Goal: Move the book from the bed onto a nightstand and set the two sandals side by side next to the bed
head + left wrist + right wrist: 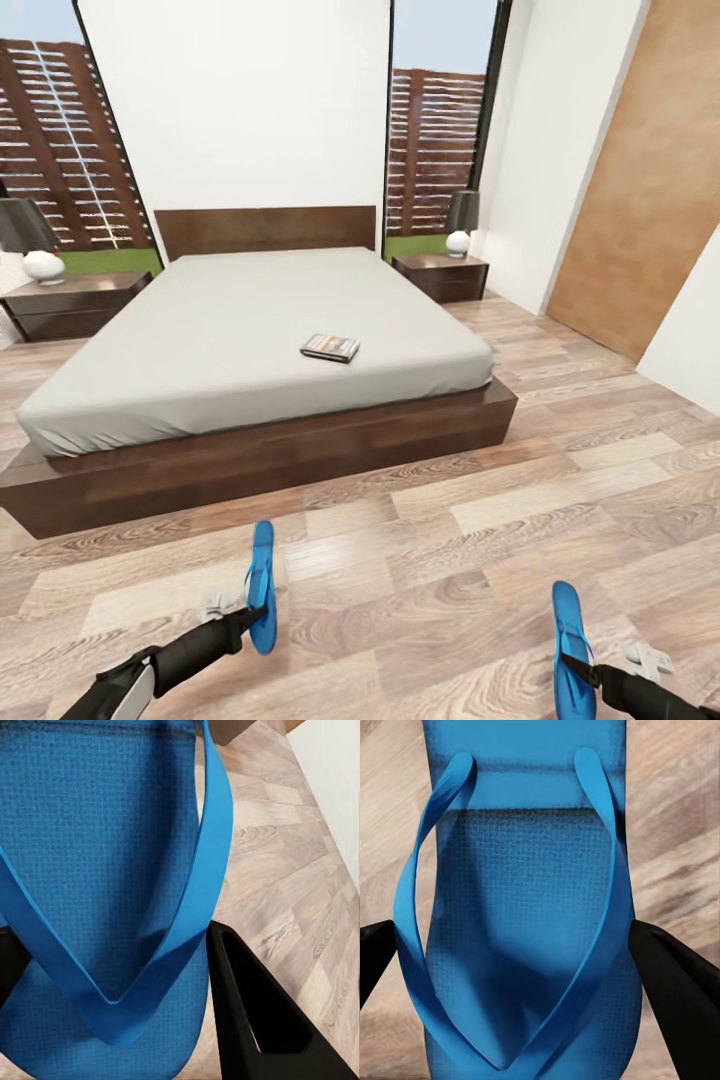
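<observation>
Head view: my left gripper (258, 612) is clamped on one blue sandal (263, 585) and my right gripper (578, 668) on the other sandal (570, 650), both held on edge over the plank floor (450, 560) near the foot of the bed (260, 340). The book (330, 347) lies on the mattress toward its near right part. A nightstand (440, 275) stands far right of the bed and another nightstand (70, 303) far left.

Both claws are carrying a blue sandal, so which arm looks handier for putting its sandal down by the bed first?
Probably the left. The left gripper holds its sandal just short of the bed frame. The right gripper holds its sandal further back, off the bed's corner.
</observation>
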Controlling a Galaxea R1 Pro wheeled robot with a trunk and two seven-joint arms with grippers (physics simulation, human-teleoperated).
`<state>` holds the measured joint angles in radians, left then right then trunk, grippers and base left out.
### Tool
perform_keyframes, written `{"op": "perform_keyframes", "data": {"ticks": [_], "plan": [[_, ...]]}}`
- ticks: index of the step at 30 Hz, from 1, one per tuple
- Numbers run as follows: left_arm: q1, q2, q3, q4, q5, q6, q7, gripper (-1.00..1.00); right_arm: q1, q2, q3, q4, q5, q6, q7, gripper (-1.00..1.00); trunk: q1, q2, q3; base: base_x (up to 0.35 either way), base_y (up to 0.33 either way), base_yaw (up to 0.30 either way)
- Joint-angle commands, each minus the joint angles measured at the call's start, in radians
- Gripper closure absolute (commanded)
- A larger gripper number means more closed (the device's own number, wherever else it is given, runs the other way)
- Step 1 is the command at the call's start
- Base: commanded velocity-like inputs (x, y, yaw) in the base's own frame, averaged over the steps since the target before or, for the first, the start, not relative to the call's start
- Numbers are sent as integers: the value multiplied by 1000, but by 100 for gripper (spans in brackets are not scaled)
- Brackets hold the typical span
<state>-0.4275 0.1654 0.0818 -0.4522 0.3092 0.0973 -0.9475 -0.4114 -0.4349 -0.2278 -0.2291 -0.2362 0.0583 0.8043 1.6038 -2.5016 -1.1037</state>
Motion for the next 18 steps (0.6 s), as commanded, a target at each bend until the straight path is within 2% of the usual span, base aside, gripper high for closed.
{"op": "perform_keyframes", "data": {"ticks": [1,4,8,13,18], "plan": [[-1,-5,-1,6,-2,7,-4,100,-1,0,-1,0,-1,6,4,100,-1,0,3,0,0,0],[-1,-15,-5,15,-20,7,-3,100,-1,0,-1,2,8,6,5,100,-2,1,15,0,0,0],[-1,-17,-6,20,-25,7,-3,100,-1,-1,-1,3,9,2,5,100,-4,2,30,0,0,0],[-1,-18,-7,76,-28,-49,-3,100,-1,5,-2,4,3,-41,-7,100,-23,37,46,0,0,0],[-1,-19,-11,81,-31,-58,-1,100,-1,8,-4,3,2,-40,-35,100,-42,72,62,0,0,0]]}}
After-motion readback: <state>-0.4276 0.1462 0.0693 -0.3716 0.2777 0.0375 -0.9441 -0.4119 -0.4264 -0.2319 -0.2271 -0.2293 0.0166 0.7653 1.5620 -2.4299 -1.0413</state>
